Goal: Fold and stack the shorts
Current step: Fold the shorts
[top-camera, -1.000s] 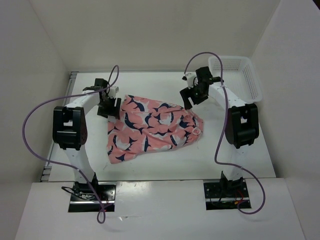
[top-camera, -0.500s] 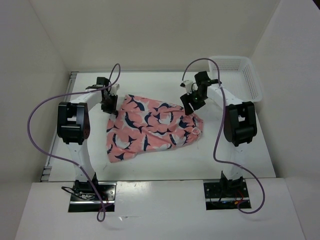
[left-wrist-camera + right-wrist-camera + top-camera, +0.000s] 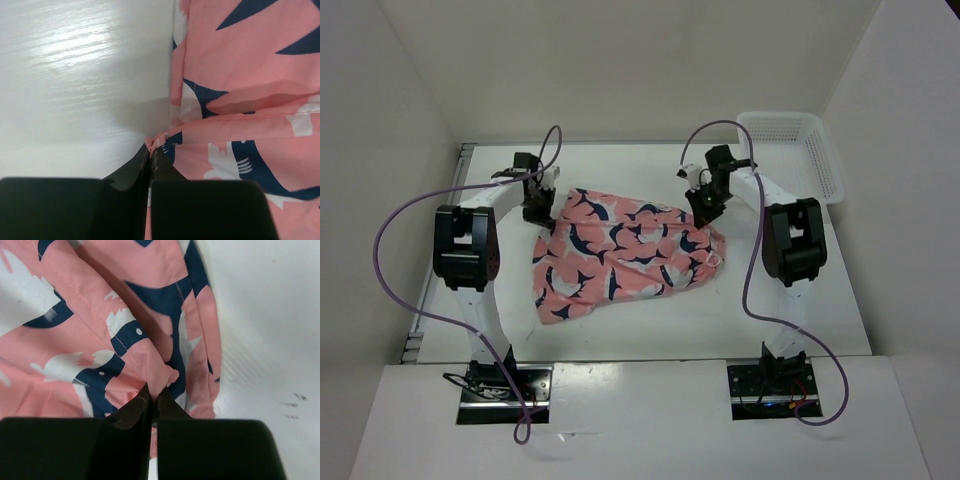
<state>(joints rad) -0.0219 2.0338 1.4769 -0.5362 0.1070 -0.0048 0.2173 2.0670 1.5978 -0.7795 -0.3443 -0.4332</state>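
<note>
The two arms stand bolted at the near edge of the table [image 3: 790,315]; the left arm [image 3: 465,250] rises from its base, bends at a raised elbow and reaches away and inward; the right arm [image 3: 792,245] mirrors it on the other side; a purple cable [image 3: 382,240] loops off each. Between them, mid-table, lie the shorts [image 3: 620,255], coral-pink with navy-and-white fish shapes, loosely spread and wrinkled, the near-left corner closest to the bases and the body running away to the right. The left gripper [image 3: 537,210] points down at the far-left edge of the cloth; in its wrist view the left gripper [image 3: 151,152] has its fingers pressed together with only a sliver between them, pinching a small fold of hem just off the bare tabletop. The right gripper [image 3: 704,210] tilts down onto the far-right edge; its wrist view shows the right gripper [image 3: 151,399] likewise closed tight on a bunched tip of fabric. Farther back, in the far-right corner, a white mesh basket [image 3: 818,150] sits well apart from the shorts.
</note>
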